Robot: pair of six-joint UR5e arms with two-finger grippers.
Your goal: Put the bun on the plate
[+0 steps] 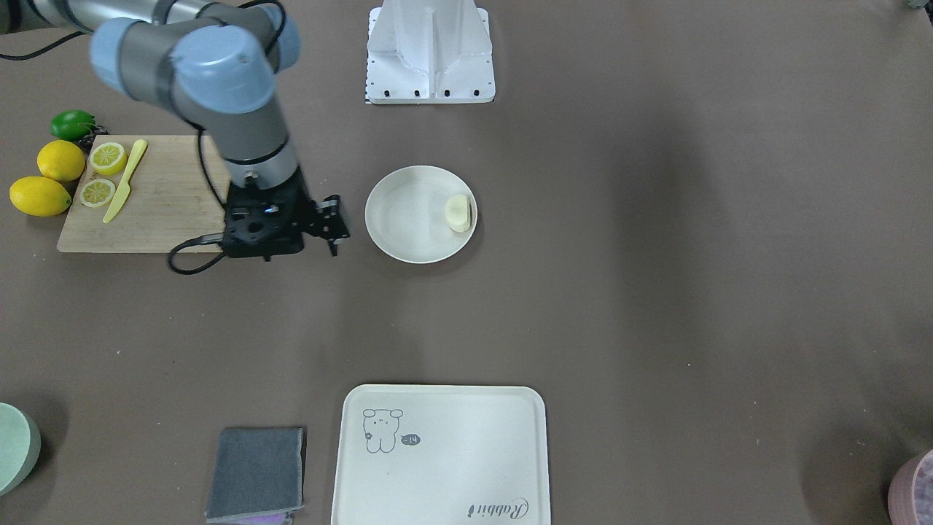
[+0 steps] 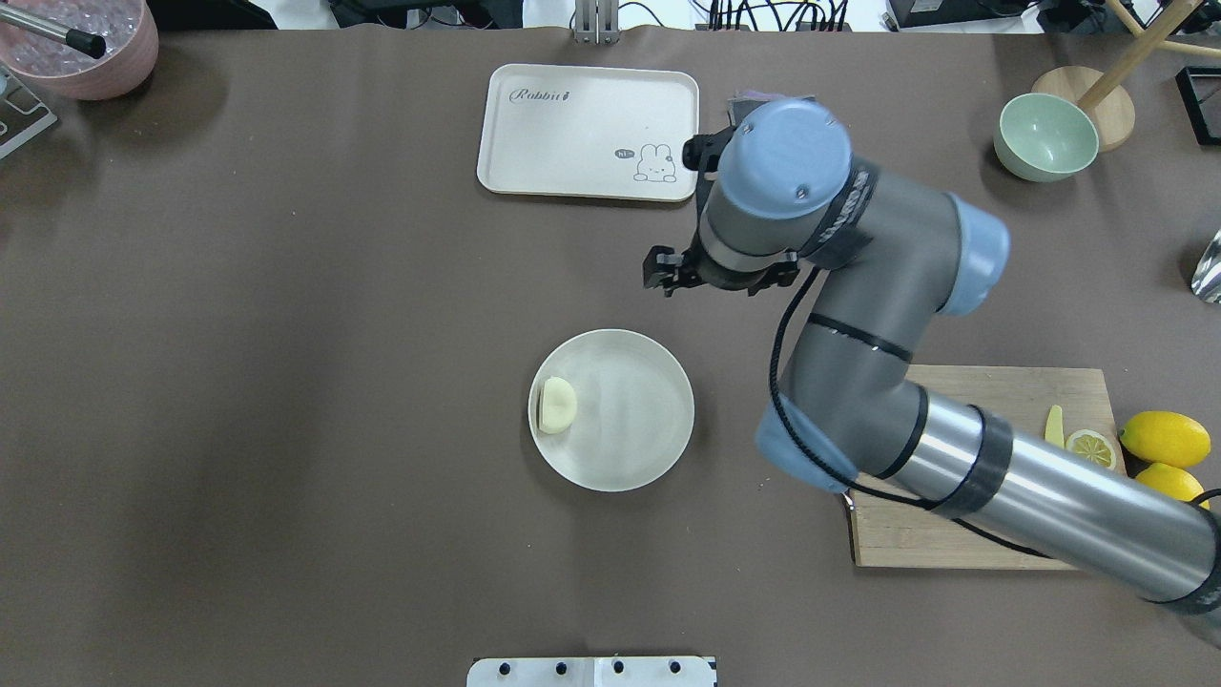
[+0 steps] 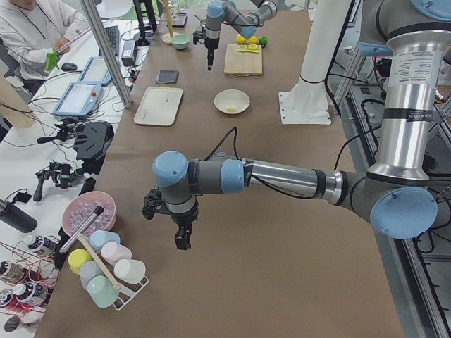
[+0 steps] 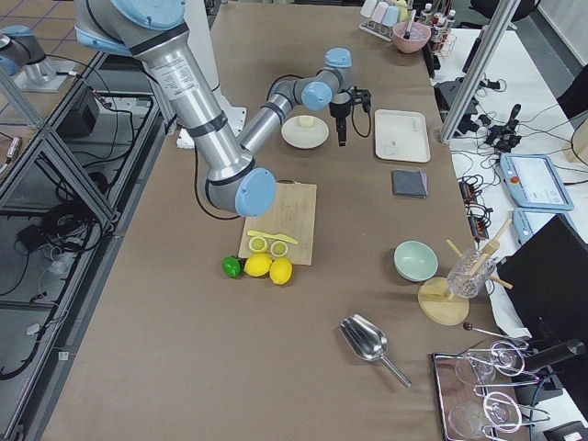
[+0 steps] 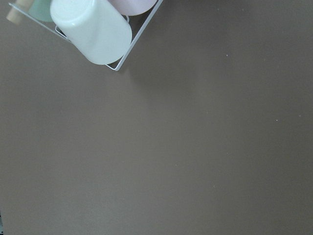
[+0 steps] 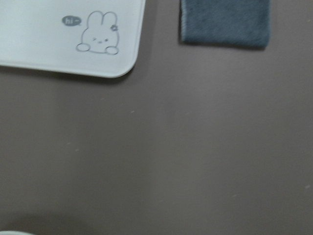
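The pale cream bun (image 1: 458,213) (image 2: 556,405) lies inside the round off-white plate (image 1: 408,226) (image 2: 630,420), against the rim on the robot's left side. My right gripper (image 1: 334,227) (image 2: 665,279) hangs above bare table beside the plate, on the side away from the bun. It is clear of the plate, its fingers look apart and it holds nothing. My left gripper (image 3: 182,243) shows only in the exterior left view, far down the table near a cup rack; it is open.
A cream rabbit tray (image 1: 444,459) and a folded grey cloth (image 1: 256,472) lie on the operators' side. A wooden board (image 1: 168,211) with lemon slices and a yellow knife (image 1: 125,181) sits behind the right arm. Whole lemons (image 1: 40,195) lie beside it. A green bowl (image 2: 1045,136) stands further out.
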